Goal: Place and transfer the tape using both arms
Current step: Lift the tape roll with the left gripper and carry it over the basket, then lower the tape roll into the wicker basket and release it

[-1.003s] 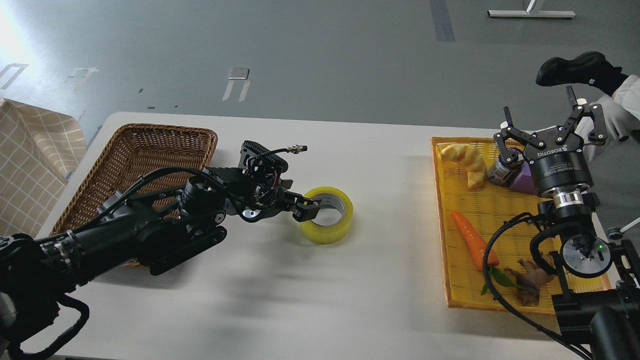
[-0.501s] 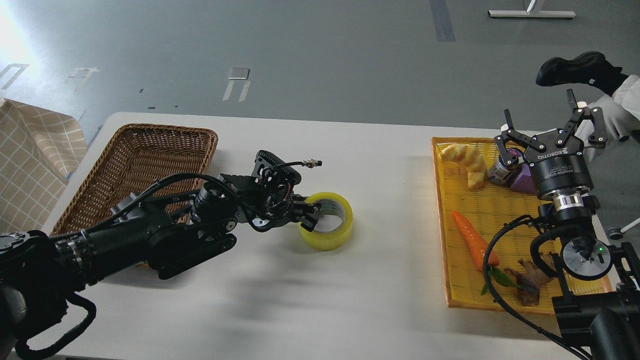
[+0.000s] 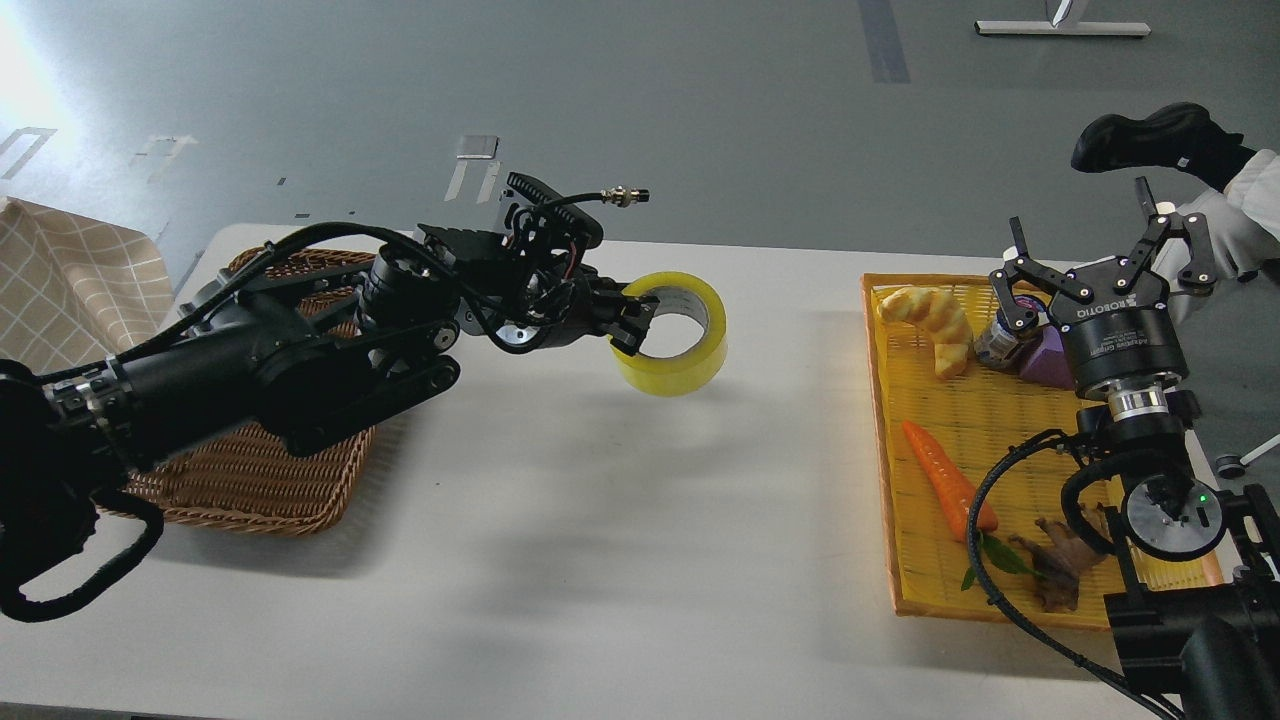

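Pinching the near wall of the tape [image 3: 672, 335], the left gripper [image 3: 628, 322] held the yellowish roll clear of the white table [image 3: 560, 560], at about eleven o'clock from the table's middle, whereas a second earlier the roll lay flat on the surface. The right gripper [image 3: 1095, 262], its collar reading "ROBOTIQ", stood unmoved with fingers spread over the yellow tray [image 3: 925, 585] at three o'clock, the wicker basket [image 3: 240, 490] at nine.

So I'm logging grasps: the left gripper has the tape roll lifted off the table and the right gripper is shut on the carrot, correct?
Not quite. In the head view the right gripper is open, above the yellow tray's far end; the carrot lies untouched. The left gripper does hold the tape lifted.
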{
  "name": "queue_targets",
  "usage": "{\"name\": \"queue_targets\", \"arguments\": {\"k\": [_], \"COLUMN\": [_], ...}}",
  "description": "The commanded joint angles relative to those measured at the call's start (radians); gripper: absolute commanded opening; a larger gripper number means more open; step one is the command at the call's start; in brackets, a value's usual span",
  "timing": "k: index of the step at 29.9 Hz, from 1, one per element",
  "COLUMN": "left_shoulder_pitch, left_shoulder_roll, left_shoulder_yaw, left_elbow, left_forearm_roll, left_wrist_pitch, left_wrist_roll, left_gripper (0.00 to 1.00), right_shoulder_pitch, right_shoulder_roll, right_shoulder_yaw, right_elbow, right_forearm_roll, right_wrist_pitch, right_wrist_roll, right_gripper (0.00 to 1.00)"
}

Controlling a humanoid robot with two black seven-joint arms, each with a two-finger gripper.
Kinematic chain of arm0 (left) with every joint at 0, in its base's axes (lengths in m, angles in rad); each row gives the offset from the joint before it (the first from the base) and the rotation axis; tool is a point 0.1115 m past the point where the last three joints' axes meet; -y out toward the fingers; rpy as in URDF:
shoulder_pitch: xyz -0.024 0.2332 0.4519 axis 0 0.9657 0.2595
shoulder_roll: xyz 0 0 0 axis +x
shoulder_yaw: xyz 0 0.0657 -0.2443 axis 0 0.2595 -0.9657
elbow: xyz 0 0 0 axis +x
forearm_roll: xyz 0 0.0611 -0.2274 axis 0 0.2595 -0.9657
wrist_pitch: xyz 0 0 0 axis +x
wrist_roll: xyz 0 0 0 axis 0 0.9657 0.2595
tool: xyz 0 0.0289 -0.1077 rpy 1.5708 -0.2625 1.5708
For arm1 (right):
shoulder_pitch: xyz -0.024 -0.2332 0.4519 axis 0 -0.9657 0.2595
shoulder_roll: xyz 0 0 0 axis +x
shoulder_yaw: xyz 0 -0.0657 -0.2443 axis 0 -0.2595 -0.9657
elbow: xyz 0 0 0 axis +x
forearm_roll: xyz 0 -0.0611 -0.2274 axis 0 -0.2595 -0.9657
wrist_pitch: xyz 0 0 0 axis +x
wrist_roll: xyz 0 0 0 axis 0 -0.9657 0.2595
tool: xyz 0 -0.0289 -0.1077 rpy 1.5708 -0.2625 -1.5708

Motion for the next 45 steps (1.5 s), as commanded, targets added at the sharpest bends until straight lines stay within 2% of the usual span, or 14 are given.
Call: {"name": "queue_targets", "arguments": {"k": [1,3,7,17,19,26,32,36,45], "left_shoulder_pitch": [-0.015,-0.018,-0.016,-0.001,0.002,0.027,0.080,0.107,0.185], "left_shoulder_roll": [0.066,0.115,0.239,0.425,0.469,0.517,0.529,0.530,0.530], "left_shoulder_yaw": [0.001,0.003,0.003,0.021,0.050,0.070,0.073,0.073,0.073], "left_elbow": [-0.001,-0.001,0.002,0.014,0.016,0.074,0.126,0.172,0.255], "left_forearm_roll": [-0.001,-0.001,0.003,0.008,0.011,0.011,0.011,0.011,0.011], "left_wrist_pitch": [-0.008,-0.008,-0.008,-0.006,0.003,0.032,0.075,0.081,0.142], "left_wrist_roll": [-0.034,-0.052,-0.115,-0.212,-0.249,-0.293,-0.299,-0.342,-0.362], "left_gripper": [0.00,0.00,0.00,0.00,0.00,0.00,0.00,0.00,0.00], "right_shoulder_pitch": [0.000,0.000,0.000,0.008,0.008,0.009,0.008,0.008,0.003], "right_shoulder_roll": [0.000,0.000,0.003,0.003,0.006,0.011,0.011,0.013,0.013], "right_shoulder_yaw": [0.000,0.000,0.000,0.000,0.000,-0.002,-0.002,-0.002,-0.003], "right_elbow": [0.001,0.001,0.001,-0.004,-0.004,-0.004,-0.004,-0.004,-0.004], "right_forearm_roll": [0.000,0.000,0.000,0.000,0.000,0.000,0.000,0.000,0.000], "right_wrist_pitch": [0.000,0.000,0.000,0.000,0.000,0.000,0.000,0.000,0.000], "right_wrist_roll": [0.001,0.001,-0.001,-0.001,0.001,-0.001,-0.001,-0.001,-0.001], "right_gripper": [1.00,1.00,1.00,1.00,1.00,1.00,1.00,1.00,1.00]}}
